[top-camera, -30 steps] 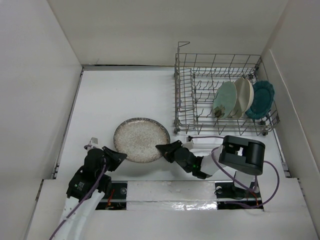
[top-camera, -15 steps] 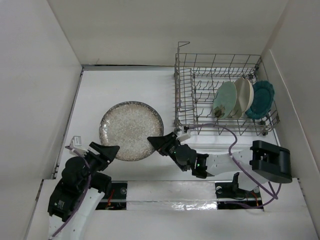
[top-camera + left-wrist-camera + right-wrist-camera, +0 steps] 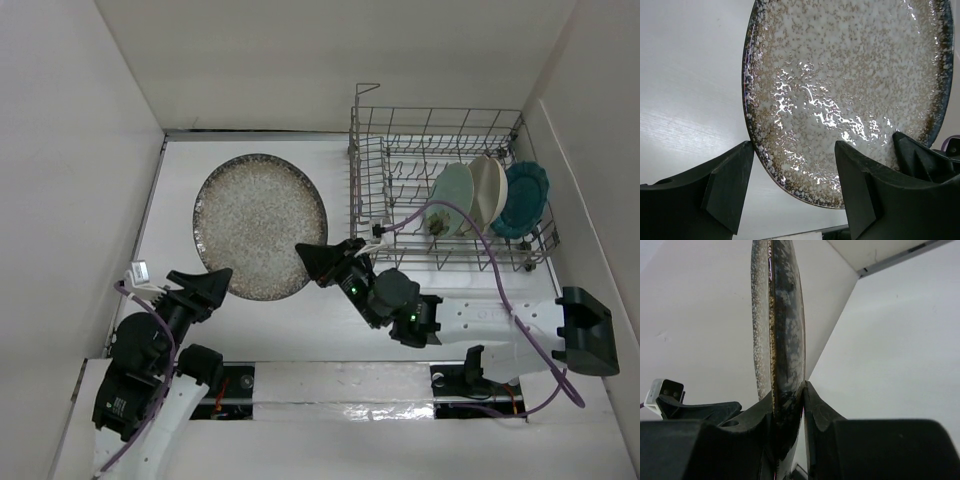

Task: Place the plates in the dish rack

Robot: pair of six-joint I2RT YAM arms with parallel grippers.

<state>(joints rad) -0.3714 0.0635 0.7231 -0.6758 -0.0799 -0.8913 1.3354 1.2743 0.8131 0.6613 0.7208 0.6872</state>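
The large speckled beige-brown plate [image 3: 262,225] [image 3: 840,90] is off the table and stands nearly on edge. My right gripper [image 3: 312,262] [image 3: 787,395] is shut on its lower right rim [image 3: 780,330]. My left gripper [image 3: 212,285] [image 3: 792,150] is open just below the plate's lower left edge, its fingers [image 3: 730,180] wide apart and not pinching it. The dish rack [image 3: 400,150] stands at the back right. In it three plates stand upright: mint green [image 3: 450,198], cream [image 3: 488,190] and dark teal [image 3: 525,198].
White walls close in the table on the left, back and right. The rack's left half holds bare tines [image 3: 395,185]. The right arm's purple cable [image 3: 470,225] loops over the rack's front wall.
My left gripper opened, let go of the speckled plate and drew back to the left. My right gripper raised the plate and tipped it up, moving it toward the back.
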